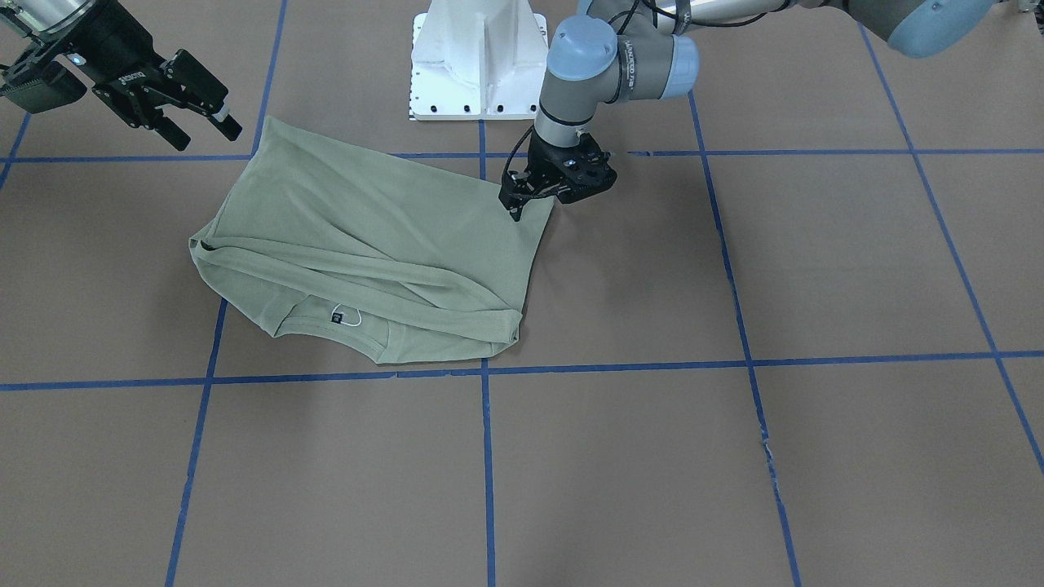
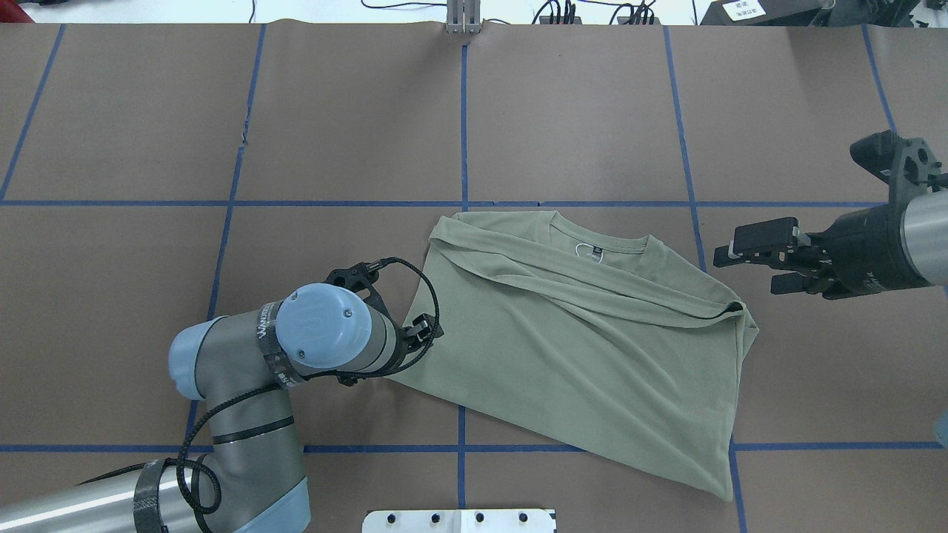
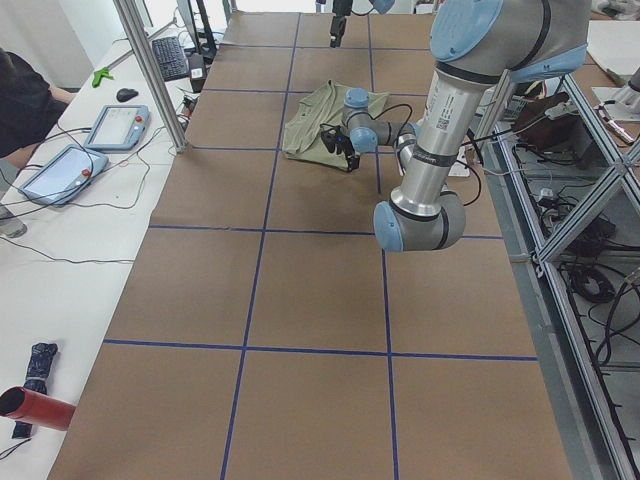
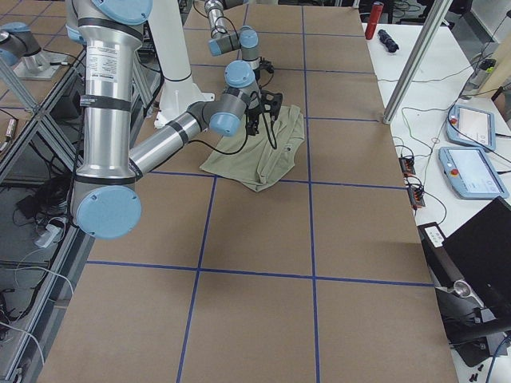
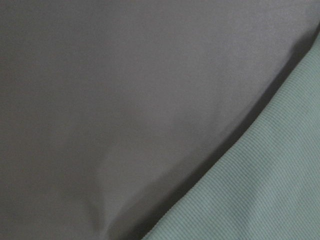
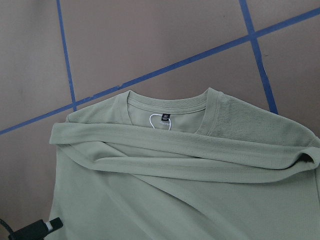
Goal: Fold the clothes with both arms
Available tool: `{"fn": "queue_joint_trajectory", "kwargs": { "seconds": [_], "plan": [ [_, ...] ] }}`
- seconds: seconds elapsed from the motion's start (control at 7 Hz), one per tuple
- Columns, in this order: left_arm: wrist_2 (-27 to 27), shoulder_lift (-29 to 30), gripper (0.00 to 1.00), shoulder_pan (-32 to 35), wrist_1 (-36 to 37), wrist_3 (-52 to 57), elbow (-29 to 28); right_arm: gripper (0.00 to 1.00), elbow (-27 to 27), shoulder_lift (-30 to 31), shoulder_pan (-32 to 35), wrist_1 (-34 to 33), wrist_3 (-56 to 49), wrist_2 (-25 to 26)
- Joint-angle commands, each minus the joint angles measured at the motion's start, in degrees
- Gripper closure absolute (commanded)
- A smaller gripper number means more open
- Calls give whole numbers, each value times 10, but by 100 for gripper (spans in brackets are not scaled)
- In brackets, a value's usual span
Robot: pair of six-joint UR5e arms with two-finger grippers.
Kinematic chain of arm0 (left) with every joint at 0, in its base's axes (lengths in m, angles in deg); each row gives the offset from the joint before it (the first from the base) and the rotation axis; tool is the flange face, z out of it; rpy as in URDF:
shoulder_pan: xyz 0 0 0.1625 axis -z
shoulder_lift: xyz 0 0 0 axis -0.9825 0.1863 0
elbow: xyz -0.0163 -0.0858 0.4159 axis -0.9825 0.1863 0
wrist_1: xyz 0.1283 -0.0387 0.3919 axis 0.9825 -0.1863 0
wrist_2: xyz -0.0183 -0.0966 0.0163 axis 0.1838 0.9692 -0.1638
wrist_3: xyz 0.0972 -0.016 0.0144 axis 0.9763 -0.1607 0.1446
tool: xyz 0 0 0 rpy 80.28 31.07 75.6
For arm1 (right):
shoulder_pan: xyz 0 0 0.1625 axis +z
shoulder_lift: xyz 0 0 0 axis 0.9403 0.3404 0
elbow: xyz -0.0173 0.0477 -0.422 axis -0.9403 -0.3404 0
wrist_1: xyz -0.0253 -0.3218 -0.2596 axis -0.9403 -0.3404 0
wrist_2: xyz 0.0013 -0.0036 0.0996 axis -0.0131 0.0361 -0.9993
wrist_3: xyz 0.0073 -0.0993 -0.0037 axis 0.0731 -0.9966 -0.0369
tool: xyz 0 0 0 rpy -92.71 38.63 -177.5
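With sleeves already folded across, the shirt (image 1: 367, 236) lies on the tabletop (image 1: 734, 456) awaiting body folds, the left pincer (image 1: 515, 208) at its corner, grip impossible to tell, the right pincer (image 1: 208, 137) spread and empty.

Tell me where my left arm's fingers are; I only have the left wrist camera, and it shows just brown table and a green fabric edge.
Observer: The left gripper is down at the shirt's near corner on the robot's left; whether its fingers pinch it is unclear.
Operator: And the right arm?
Observer: The right gripper hovers open off the shirt's opposite side, touching nothing.
Operator: How far along is the fold?
Observer: The sleeves lie folded across the chest, below the collar.
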Motion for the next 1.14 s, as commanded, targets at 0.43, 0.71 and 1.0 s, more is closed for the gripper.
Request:
{"fn": "queue_joint_trajectory", "kwargs": {
  "seconds": [0.43,0.71,1.0],
  "plan": [
    [1,-2,10,-10,5,-1,0,0,0,1,1,0,0,0],
    [2,-5,35,-10,6,-1,4,0,-1,3,0,-1,0,1],
    [3,-8,63,-11,6,-1,5,0,-1,3,0,-1,0,0]
  ]
}}
